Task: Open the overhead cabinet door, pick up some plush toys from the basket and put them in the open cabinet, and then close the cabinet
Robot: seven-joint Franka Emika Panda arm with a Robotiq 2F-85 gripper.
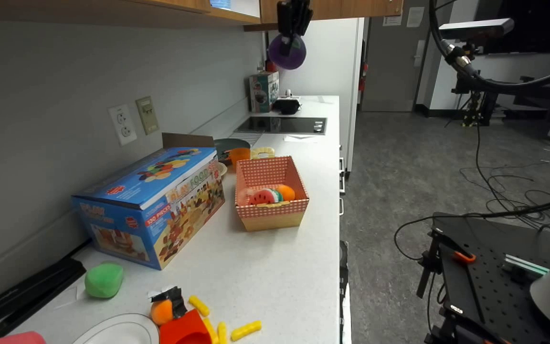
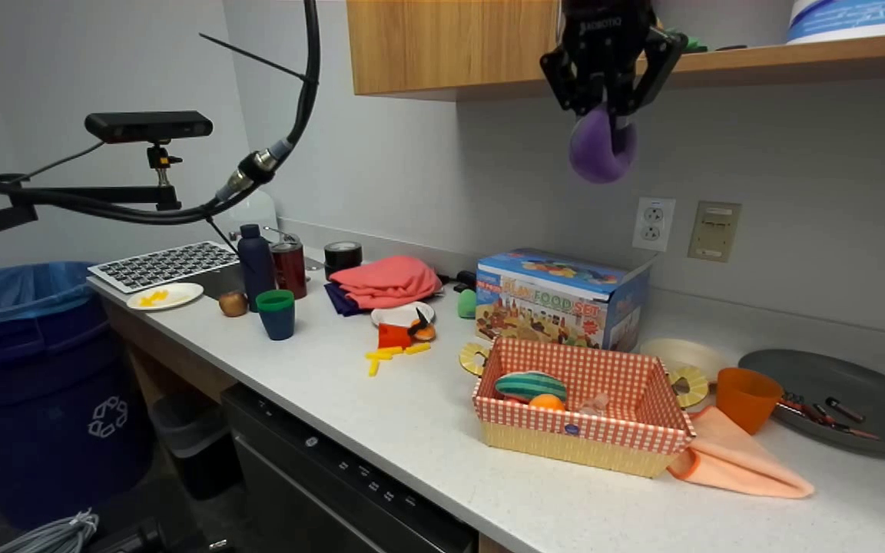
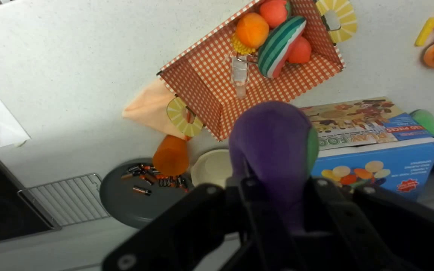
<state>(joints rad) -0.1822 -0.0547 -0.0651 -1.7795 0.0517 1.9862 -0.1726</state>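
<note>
My gripper (image 2: 613, 107) is shut on a purple plush toy (image 2: 594, 150), which hangs below the fingers in both exterior views (image 1: 280, 53). In the wrist view the toy (image 3: 269, 128) fills the space between the fingers and shows a green side. The overhead cabinet (image 2: 442, 42) has an open compartment with a visible shelf (image 2: 727, 65); my gripper is in front of and just below shelf level. The red-checked basket (image 2: 581, 445) stands on the counter below. In it lie a watermelon-slice toy (image 3: 279, 45), an orange toy (image 3: 252, 30), pinkish-red toys (image 3: 274, 13) and a yellow bumpy piece (image 3: 242, 45).
A white-and-blue tub (image 2: 857, 19) and a green item (image 2: 692, 44) are on the shelf. The blue play food box (image 1: 151, 191) stands beside the basket against the wall. An orange cup (image 2: 746, 399), a dark plate (image 2: 884, 399) with batteries and a peach cloth (image 2: 742, 457) lie nearby.
</note>
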